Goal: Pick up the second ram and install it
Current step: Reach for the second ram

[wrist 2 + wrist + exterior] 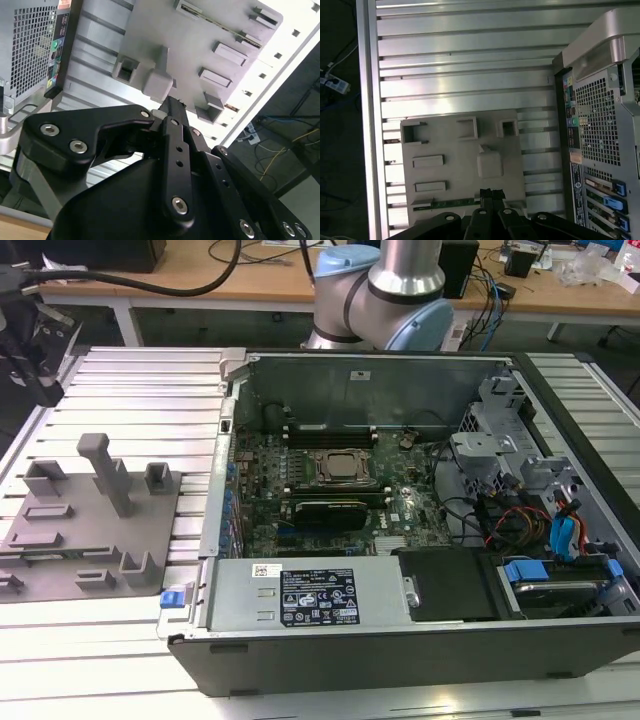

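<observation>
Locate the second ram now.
In the first wrist view the second ram lies in a slot of the grey fixture tray, one end close by the claw; that tray sits on the exterior view's left of the computer case.

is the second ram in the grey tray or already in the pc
In the tray: the first wrist view shows the green ram lying in a slot of the grey tray, beside the computer case.

Green second ram (452,203); plain grey fixture tray (60,540); silver ribbed table (150,390); green motherboard (262,480); blue clip (175,597).
</observation>
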Controlling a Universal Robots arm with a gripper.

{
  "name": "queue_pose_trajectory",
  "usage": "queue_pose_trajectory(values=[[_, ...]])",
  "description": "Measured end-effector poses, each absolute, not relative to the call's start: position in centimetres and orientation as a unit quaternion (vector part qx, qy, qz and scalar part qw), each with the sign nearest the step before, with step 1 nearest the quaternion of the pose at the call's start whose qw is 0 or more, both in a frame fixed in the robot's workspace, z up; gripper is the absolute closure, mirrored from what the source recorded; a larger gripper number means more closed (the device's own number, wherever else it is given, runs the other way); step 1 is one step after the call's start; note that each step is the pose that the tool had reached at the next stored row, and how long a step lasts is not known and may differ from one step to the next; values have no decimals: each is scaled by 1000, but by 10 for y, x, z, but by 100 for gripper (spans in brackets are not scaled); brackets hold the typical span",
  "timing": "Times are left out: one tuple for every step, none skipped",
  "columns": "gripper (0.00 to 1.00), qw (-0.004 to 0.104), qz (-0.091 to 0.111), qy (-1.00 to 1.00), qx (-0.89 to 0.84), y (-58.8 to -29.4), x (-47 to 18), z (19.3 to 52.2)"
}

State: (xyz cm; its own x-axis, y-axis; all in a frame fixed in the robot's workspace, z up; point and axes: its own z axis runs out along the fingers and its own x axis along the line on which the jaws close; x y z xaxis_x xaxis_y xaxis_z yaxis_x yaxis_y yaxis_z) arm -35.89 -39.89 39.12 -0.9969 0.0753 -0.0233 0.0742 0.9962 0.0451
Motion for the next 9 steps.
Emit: queue_pose_trajectory(values=[[89,12,22,999,37,-399,-361,391],[89,12,22,999,37,-399,-363,391],[89,13,22,999,37,-399,-364,391],[89,13,22,999,37,-399,-367,391],[89,12,22,999,37,-399,-370,391],[89,12,22,999,37,-399,-373,391],[89,13,22,999,37,-399,-376,391],[89,12,22,999,37,-399,-376,391],[89,12,22,999,37,-401,-376,391]])
